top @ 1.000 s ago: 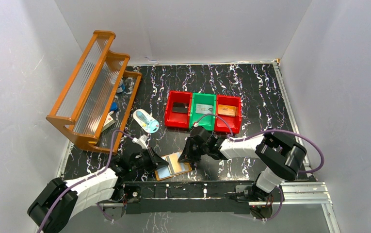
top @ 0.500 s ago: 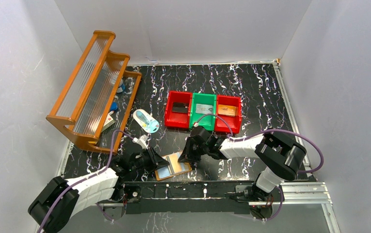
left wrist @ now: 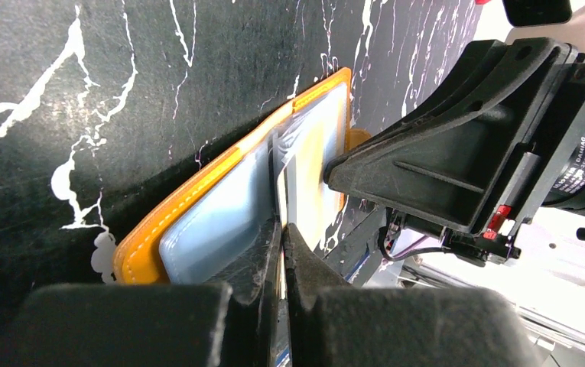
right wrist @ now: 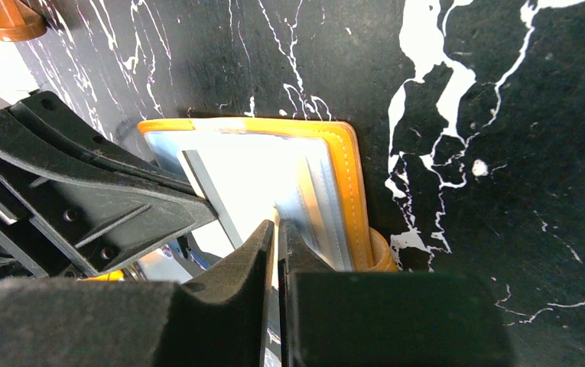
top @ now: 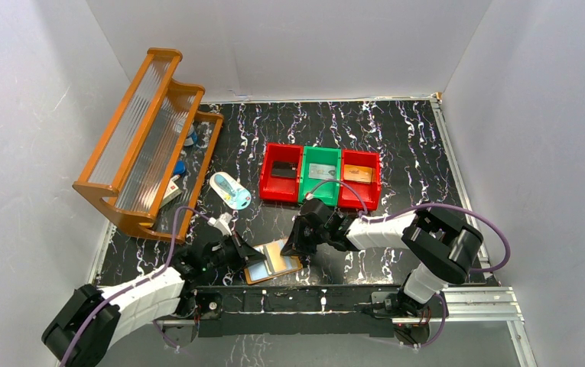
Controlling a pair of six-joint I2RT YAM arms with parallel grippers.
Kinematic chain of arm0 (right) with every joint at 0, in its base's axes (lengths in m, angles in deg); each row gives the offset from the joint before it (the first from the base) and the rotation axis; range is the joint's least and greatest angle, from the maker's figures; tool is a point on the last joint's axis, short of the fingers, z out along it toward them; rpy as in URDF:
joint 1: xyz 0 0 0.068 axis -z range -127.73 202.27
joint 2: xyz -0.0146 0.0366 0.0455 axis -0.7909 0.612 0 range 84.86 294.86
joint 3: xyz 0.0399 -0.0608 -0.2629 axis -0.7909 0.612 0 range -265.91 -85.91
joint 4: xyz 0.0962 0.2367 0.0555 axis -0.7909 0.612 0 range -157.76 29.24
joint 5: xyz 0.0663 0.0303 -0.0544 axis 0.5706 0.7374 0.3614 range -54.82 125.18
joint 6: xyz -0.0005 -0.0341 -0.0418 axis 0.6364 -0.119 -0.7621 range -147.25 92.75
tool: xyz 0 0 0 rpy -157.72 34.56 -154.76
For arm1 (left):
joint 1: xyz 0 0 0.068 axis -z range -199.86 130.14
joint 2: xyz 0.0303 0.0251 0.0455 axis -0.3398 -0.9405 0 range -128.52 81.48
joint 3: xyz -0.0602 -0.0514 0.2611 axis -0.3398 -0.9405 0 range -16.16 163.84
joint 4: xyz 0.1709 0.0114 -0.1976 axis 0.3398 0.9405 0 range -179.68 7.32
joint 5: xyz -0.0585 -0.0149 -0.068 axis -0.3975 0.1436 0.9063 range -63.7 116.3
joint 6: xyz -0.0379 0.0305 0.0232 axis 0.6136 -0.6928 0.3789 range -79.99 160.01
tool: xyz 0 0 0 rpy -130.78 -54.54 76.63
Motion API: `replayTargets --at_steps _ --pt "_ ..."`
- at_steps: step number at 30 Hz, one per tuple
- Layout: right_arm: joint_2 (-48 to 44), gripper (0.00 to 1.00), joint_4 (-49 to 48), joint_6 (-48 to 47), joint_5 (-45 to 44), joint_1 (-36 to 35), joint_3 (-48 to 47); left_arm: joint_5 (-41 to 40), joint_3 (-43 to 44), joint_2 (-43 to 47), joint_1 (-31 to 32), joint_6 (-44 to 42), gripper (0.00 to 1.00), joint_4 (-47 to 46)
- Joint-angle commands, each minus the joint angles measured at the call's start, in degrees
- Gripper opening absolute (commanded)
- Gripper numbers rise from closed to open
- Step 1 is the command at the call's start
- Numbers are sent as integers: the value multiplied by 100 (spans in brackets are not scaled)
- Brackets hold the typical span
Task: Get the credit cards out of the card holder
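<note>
The orange card holder (top: pixel 276 260) lies flat near the table's front edge, between my two grippers. In the left wrist view its stitched orange border (left wrist: pixel 212 170) frames a pale blue-grey window. A thin, shiny credit card (left wrist: pixel 280 180) stands tilted up out of the holder, and my left gripper (left wrist: pixel 283 229) is shut on its near edge. The right wrist view shows the same card (right wrist: pixel 247 180) as a bright sheet over the holder (right wrist: pixel 352 191). My right gripper (right wrist: pixel 277 227) is pinched shut over the holder's pale inside, beside the small orange tab (right wrist: pixel 383 256). From above, the left gripper (top: pixel 245 256) and right gripper (top: pixel 298 246) flank the holder.
A row of red, green and red bins (top: pixel 302 197) stands behind the holder, each with a card inside. A wooden rack (top: pixel 147 145) leans at the left, with a pale blue-and-white oval item (top: pixel 229 191) beside it. A metal rail (top: pixel 312 298) runs along the front edge.
The left arm has shifted slightly at its elbow. The holder, the card and the right arm look unmoved.
</note>
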Motion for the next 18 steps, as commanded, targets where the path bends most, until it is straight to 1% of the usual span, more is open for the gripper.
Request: replayTargets --at_steps 1,5,12,15,18 --pt "370 16 1034 -216 -621 54 360 -111 -168 361 -19 -21 0 554" --pt "358 16 1068 -245 -634 74 367 -148 -119 486 -21 -68 0 815" --pt "246 16 1079 -306 -616 100 343 -350 163 804 -20 -330 0 1740" --pt "121 16 1007 -515 -462 101 207 -368 180 944 -21 -358 0 1795" --pt "-36 18 1060 -896 -267 100 -137 -319 186 867 -19 -362 0 1711"
